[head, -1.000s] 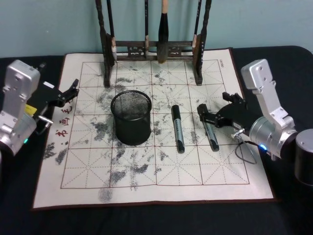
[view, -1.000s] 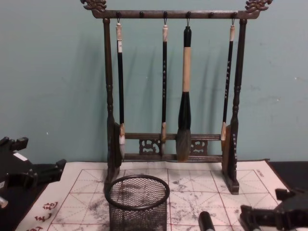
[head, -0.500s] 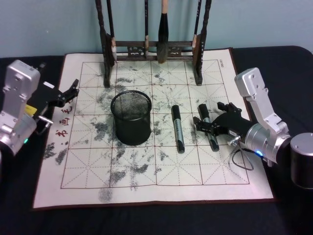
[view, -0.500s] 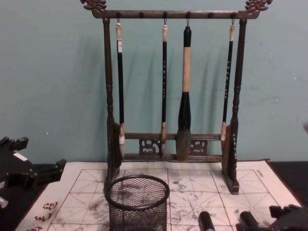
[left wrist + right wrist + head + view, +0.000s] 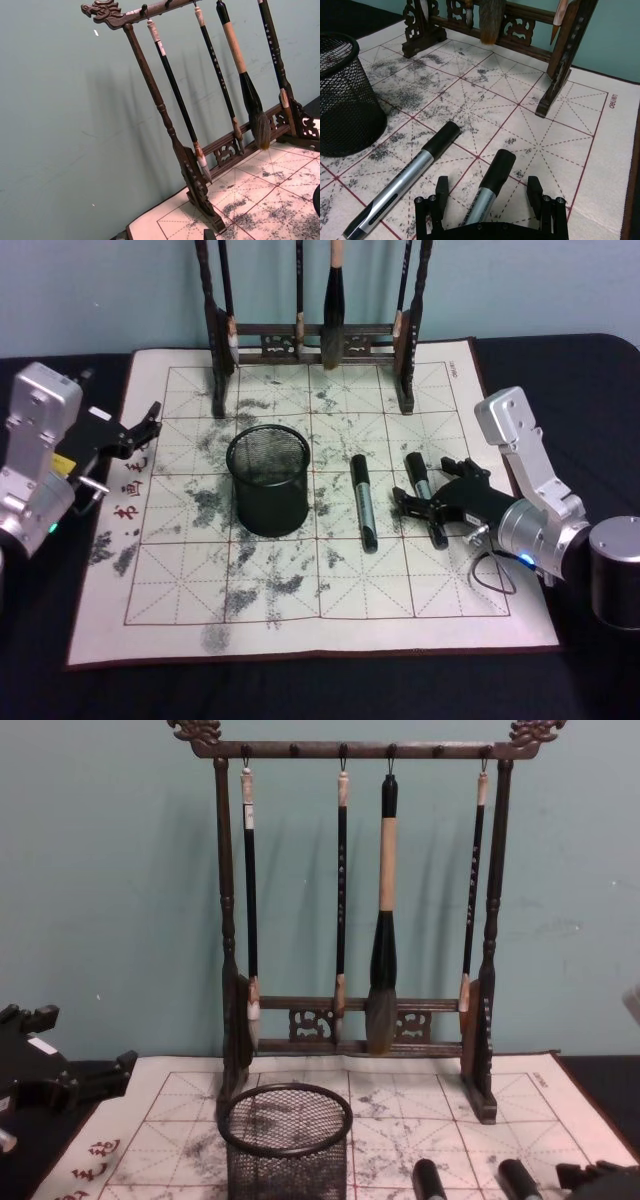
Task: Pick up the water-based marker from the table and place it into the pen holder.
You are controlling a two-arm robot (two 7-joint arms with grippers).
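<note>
Two black-capped, grey-barrelled water-based markers lie on the white mat. One is at the middle. The other lies to its right. My right gripper is low over that right marker, open. In the right wrist view, the gripper has a finger on each side of the barrel, clear of it. The black mesh pen holder stands upright left of both markers and looks empty. My left gripper is parked open at the mat's left edge.
A tall dark wooden brush rack with hanging brushes stands along the mat's far edge. The table is dark around the mat. The chest view shows the holder in front of the rack, with both marker caps to its right.
My right gripper has come down and towards the left, and now straddles the right marker. The markers, the holder and the left arm have not moved.
</note>
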